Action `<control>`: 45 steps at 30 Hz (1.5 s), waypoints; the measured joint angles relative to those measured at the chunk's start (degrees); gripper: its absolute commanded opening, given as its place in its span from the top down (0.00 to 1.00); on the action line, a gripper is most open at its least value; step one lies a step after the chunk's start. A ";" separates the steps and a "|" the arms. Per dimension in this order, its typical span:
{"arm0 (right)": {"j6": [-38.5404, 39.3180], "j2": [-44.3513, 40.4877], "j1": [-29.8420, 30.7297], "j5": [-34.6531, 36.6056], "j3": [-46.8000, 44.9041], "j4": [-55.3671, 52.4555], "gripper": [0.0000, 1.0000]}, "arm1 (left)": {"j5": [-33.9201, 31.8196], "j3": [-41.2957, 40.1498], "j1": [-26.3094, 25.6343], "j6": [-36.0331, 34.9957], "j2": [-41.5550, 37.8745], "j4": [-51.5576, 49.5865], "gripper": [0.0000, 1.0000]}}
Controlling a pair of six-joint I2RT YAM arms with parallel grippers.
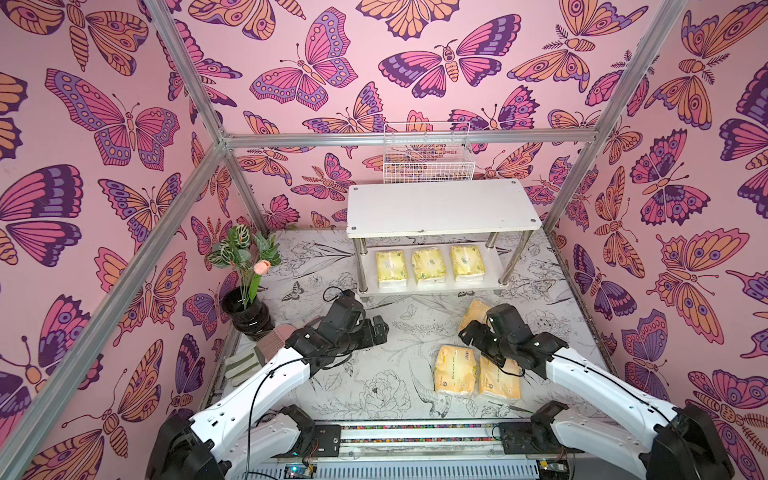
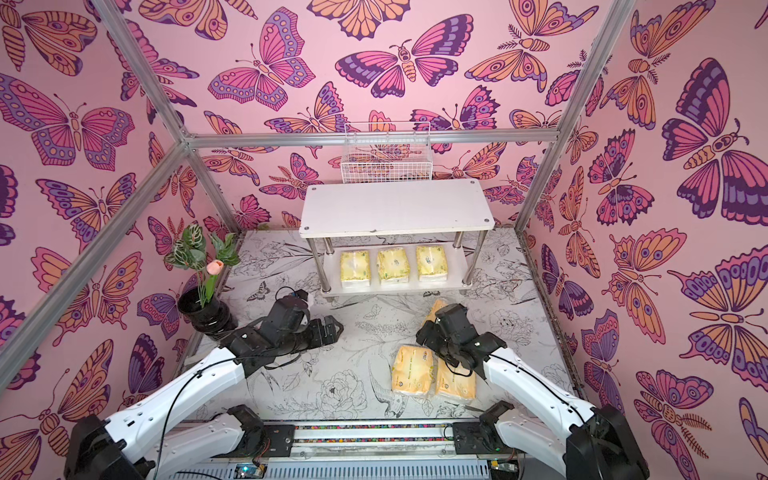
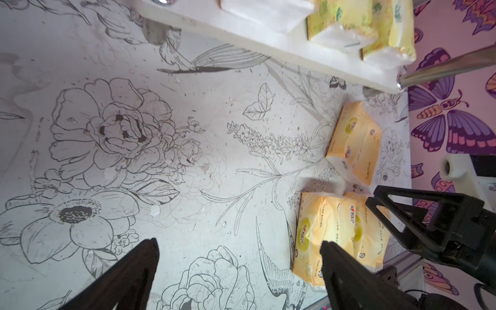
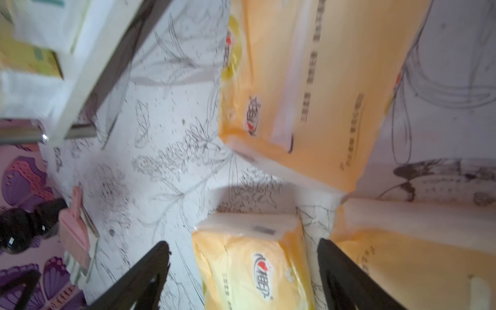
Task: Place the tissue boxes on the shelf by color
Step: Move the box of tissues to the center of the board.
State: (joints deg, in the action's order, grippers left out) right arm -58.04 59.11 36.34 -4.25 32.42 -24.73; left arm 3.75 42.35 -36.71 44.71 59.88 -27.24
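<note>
right gripper [image 4: 243,243] spread above orange pack [image 4: 241,271] | left gripper [image 3: 239,241] spread, empty | step: orange packs, 5 o'clock of shelf [image 1: 440,208] | next: lower, pinch

Staged robot lab booth — aluminium frame bars [image 1: 291,142] behind the shelf [image 1: 440,208], butterfly-print wall panels [image 1: 332,62] on three sides of it, floral-print tabletop [image 1: 374,374] under it, arm-mount rail [image 1: 415,434] with exposed wiring along the table edge facing the shelf.
</note>
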 measured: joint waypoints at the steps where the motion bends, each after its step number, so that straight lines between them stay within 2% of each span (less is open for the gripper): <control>1: 0.15 -0.22 0.74 -0.20 -0.04 -0.63 0.11 | 0.00 -0.02 -0.66 0.13 0.66 0.00 0.00; 6: 0.90 -1.27 2.78 -0.94 -1.90 -2.64 0.11 | 0.15 -0.02 -3.17 0.55 3.21 0.24 0.00; 12: 0.94 -0.85 3.54 -1.81 -3.17 -3.58 0.12 | 0.39 -0.02 -3.85 0.72 4.11 0.72 0.00; 21: 0.66 6.25 6.64 -3.69 -2.32 -0.96 0.13 | 0.81 -0.61 -4.22 1.44 4.11 1.97 0.00; 37: -2.23 28.41 14.40 -6.23 17.62 13.20 0.14 | 0.22 -3.65 -4.24 4.07 1.81 2.16 0.00; 42: -1.86 27.76 14.45 -5.84 17.53 14.82 0.13 | -0.79 -4.20 -4.24 4.42 1.27 2.32 0.00; 45: -1.03 22.93 14.45 -3.93 15.34 13.68 0.12 | -0.76 -4.26 -4.24 4.39 1.31 2.99 0.00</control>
State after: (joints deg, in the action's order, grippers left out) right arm -59.07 82.04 50.78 -8.19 47.77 -11.05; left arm 2.98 38.09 -40.95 49.10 61.19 -24.25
